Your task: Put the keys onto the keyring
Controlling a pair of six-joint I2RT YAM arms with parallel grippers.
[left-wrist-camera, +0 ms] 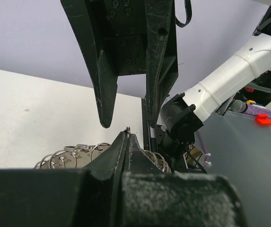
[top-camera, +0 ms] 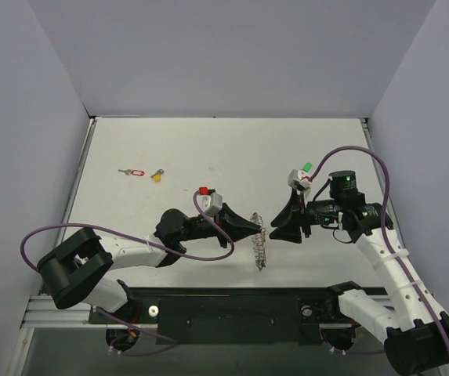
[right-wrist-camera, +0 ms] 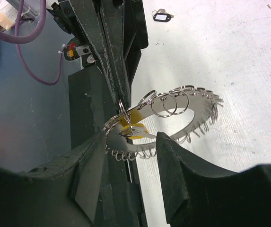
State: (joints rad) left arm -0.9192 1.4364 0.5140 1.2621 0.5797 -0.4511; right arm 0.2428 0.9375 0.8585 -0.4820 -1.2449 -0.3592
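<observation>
Right claw (right-wrist-camera: pixel 130 138) part open just short of keyring (right-wrist-camera: pixel 202 101), left claw (left-wrist-camera: pixel 127 133) tight on it (table edge (top-camera: pixel 232 287) close)

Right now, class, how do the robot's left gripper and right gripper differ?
The left gripper is shut, and its fingers meet in a thin tip that pinches the keyring. The right gripper is open, with its fingers apart just short of the loop, and it does not appear to grip anything. Both are black, have two fingers, and point at each other.
</observation>
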